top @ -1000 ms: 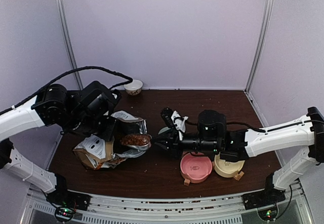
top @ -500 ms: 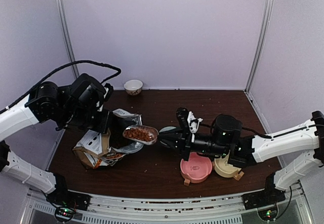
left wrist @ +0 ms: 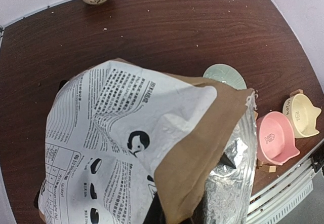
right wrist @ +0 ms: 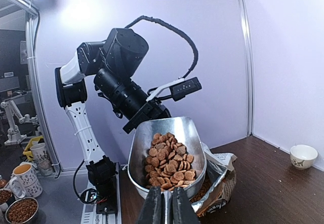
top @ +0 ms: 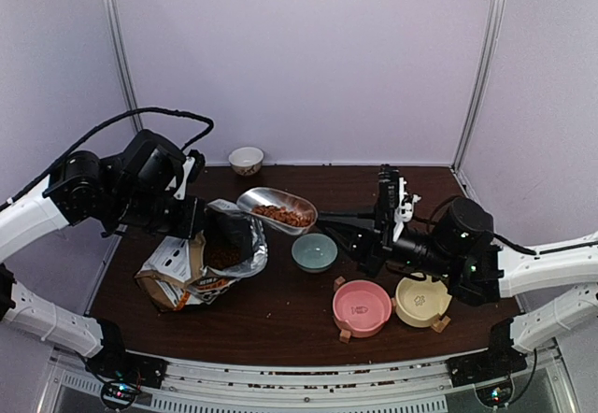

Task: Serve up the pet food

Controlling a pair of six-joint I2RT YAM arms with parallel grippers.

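The right pincer (right wrist: 163, 204) is pressed together on the thin handle of the metal scoop (top: 271, 198). It holds the scoop in the air, clear of the open bag (left wrist: 126, 133) and just short of the green bowl (top: 314, 252). The pet food (right wrist: 169, 160) sits heaped in the scoop's bowl, with more visible down in the bag's mouth. The left pincer (top: 193, 228) is pinching the bag's upper edge and holding the mouth open.

The likeliest failure is a spill. The kibble is piled close to the scoop's handle end (the right wrist view shows pellets nearly at the rim). A jerk or an early downward tilt would probably scatter pellets over the tabletop (top: 308, 181) before the scoop reaches a bowl.

The grip is narrow and far from the load, so the handle might twist between the fingers and roll the scoop sideways.

Aim is another concern. The pink bowl (top: 362, 308) and yellow bowl (top: 422, 301) stand close together beside the green one, and a pour started off-centre could drop food between them or over a rim.

The right arm is well above those two bowls, but a careless swing lower down may nudge one. If the left pincer lets go, the slumped bag could tip and spill its contents.
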